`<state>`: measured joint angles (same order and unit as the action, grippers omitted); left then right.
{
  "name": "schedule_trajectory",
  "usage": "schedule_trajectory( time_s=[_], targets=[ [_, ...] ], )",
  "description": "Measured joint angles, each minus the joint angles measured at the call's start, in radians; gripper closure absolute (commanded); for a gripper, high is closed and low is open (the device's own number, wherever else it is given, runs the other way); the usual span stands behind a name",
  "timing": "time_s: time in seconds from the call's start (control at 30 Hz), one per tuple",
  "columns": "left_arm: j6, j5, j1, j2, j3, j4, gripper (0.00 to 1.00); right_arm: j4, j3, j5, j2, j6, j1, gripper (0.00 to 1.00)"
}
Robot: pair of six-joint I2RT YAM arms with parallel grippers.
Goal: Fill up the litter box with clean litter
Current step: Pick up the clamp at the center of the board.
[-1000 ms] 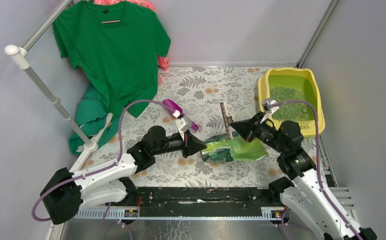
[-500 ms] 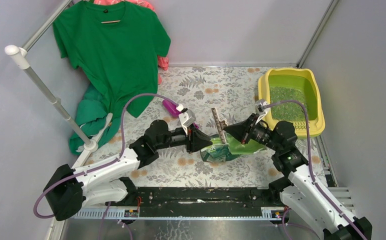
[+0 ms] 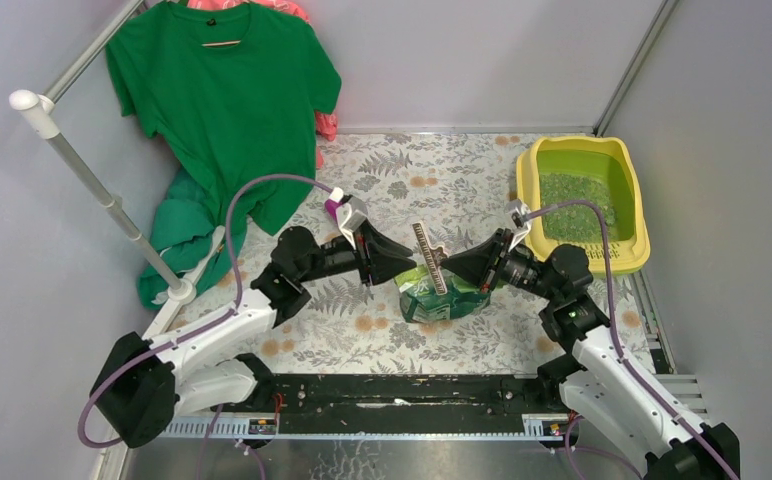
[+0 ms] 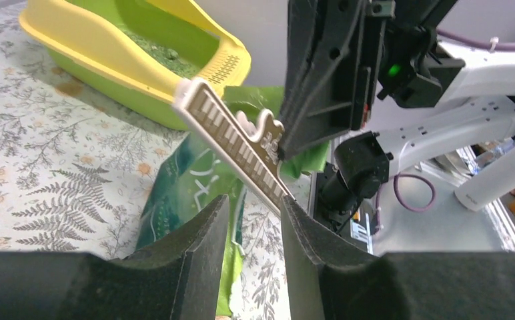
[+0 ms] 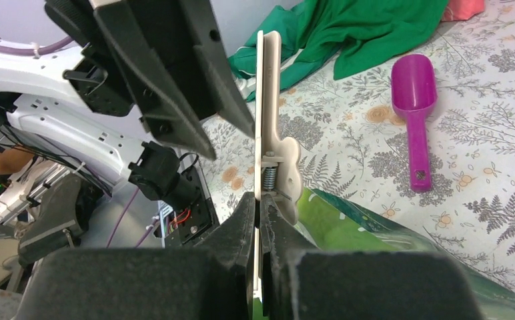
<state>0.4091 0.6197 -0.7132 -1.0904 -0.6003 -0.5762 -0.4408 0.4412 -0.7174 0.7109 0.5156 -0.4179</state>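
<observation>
Two arms meet over a green bag near the middle of the surface.

The flowery surface [image 3: 382,180] fills the floor of the top view. A green shirt [image 3: 222,110] hangs at 10 o'clock. The yellow litter box [image 3: 574,143] sits at 2 o'clock, close by the right arm, and green litter [image 3: 574,205] lies inside it. The green bag [image 3: 432,300] is in the middle, a little toward 6 o'clock. A long white clip [image 3: 428,257] stands over the bag's top. The right pincer [image 5: 261,200] reaches in from 3 o'clock, pressed together and pinching the clip. The left pincer [image 4: 253,203] points in from 9 o'clock, spread apart with nothing in it, and the clip's end is just at its tips. A purple scoop [image 5: 415,100] lies on the surface near the left arm.
</observation>
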Motion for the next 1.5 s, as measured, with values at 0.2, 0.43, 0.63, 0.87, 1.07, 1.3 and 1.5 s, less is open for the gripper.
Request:
schedule_trajectory(
  time_s=[0.2, 0.43, 0.63, 0.87, 1.07, 1.3, 1.5],
  targets=[
    [0.093, 0.044, 0.042, -0.086, 0.006, -0.149, 0.57, -0.054, -0.021, -0.029, 0.014, 0.026, 0.0, 1.0],
    [0.19, 0.081, 0.047, -0.174, 0.029, -0.307, 0.56, -0.097, -0.027, -0.037, 0.026, 0.044, 0.0, 1.0],
    [0.245, 0.092, 0.047, -0.201, 0.036, -0.402, 0.56, -0.126, -0.033, -0.054, 0.035, 0.06, 0.0, 1.0],
    [0.311, 0.094, 0.047, -0.248, 0.037, -0.512, 0.62, -0.152, -0.052, -0.063, 0.045, 0.074, 0.0, 1.0],
    [0.351, 0.09, 0.048, -0.275, 0.041, -0.552, 0.77, -0.178, -0.06, -0.072, 0.047, 0.089, 0.001, 0.92],
    [0.366, 0.087, 0.048, -0.277, 0.039, -0.551, 0.77, -0.188, -0.061, -0.08, 0.06, 0.104, 0.002, 0.65],
    [0.378, 0.077, 0.048, -0.291, 0.025, -0.536, 0.78, -0.171, -0.061, -0.079, 0.051, 0.103, 0.002, 0.5]
  ],
)
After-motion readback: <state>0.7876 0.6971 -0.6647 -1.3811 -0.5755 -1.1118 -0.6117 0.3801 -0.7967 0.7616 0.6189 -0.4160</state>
